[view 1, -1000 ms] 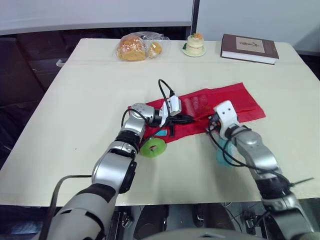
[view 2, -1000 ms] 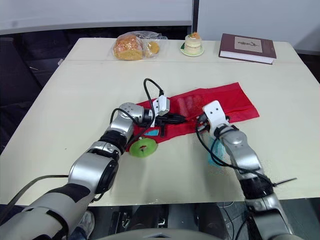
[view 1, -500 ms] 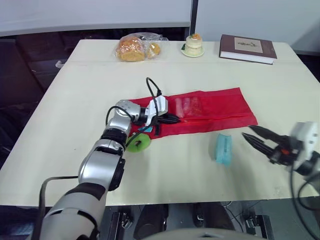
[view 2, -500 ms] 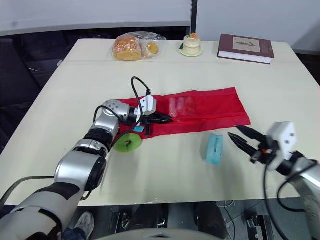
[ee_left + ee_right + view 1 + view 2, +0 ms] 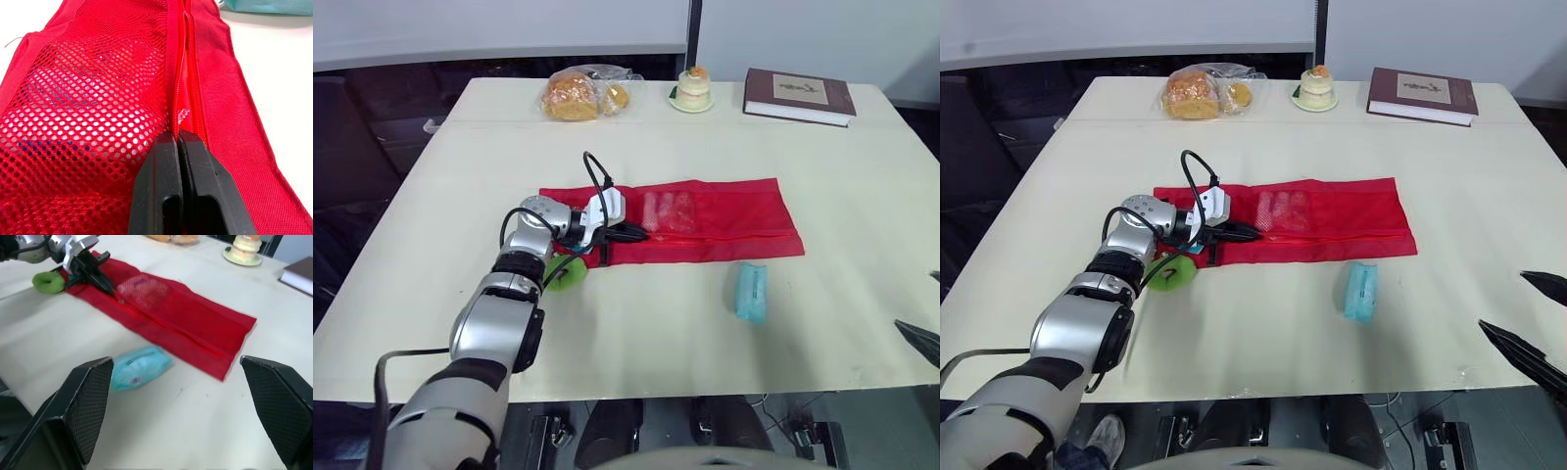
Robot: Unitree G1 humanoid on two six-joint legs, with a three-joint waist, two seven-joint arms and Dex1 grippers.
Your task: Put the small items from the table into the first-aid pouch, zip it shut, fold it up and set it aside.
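Well, nearest me the right gripper (image 5: 1503, 302) hangs at the front edge of the table (image 5: 656, 352), its two fingers spread wide and holding nothing. A little further in lies a teal packet (image 5: 751, 292), flat on the tabletop just in front of the red first-aid pouch (image 5: 724, 220) but not touching it. Off to the left a green roll (image 5: 566, 274) sits against the left arm's wrist, just at the pouch's near corner.

The pouch itself is stretched out lengthwise across the middle of the table, something clear showing through its mesh. The left gripper (image 5: 631, 233) has its fingers pressed together on the zipper line (image 5: 183, 73) near the pouch's left end.

Loading looks only part done, I'd say: two items are outside. Next the right gripper needs to reach in for the teal packet.

At the far edge: a bag of bread (image 5: 582, 93), a small cake (image 5: 693, 88), a book (image 5: 801, 95).
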